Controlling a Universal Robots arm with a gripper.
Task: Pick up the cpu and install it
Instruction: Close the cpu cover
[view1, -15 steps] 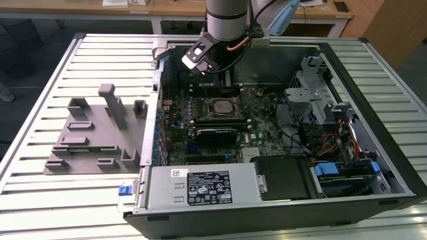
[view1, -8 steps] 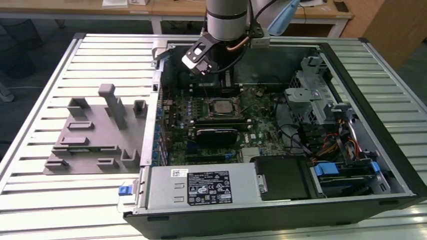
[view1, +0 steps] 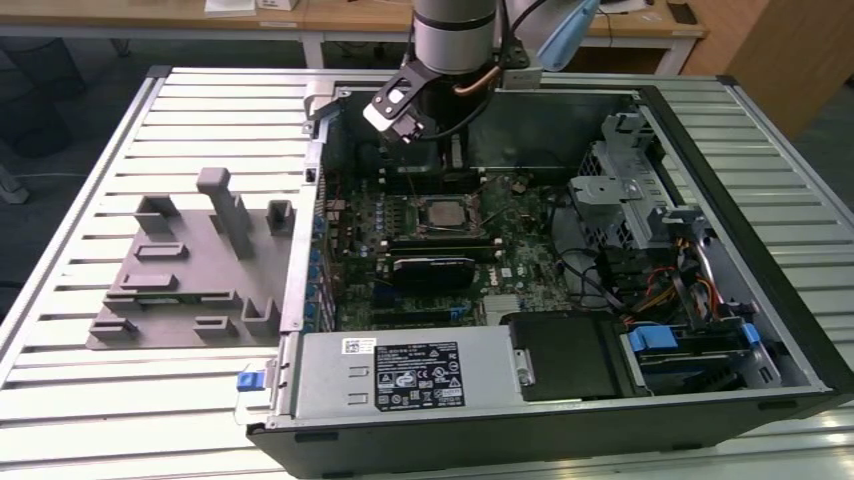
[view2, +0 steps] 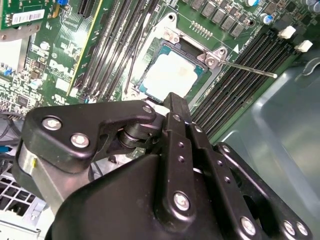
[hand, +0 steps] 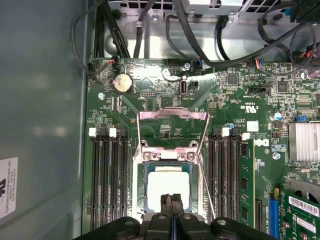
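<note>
cpu (hand: 167, 186) seated in the motherboard (hand: 235, 100) socket, load plate (hand: 172, 119) flipped open. gripper (hand: 172, 199) just above the cpu, closed tight, holding nothing. PC case (view1: 534, 430) lies on the slatted worktop (view1: 80, 400).

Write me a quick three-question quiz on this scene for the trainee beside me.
1. True or false: the cpu lies in its socket on the motherboard.
2. The grey fixture stands: A) on the table, at the exterior view's left of the computer case; B) inside the case; C) on the motherboard.
3. Fill in: the socket's metal load plate is swung ____.
Key: 1 true; 2 A; 3 open.
</note>
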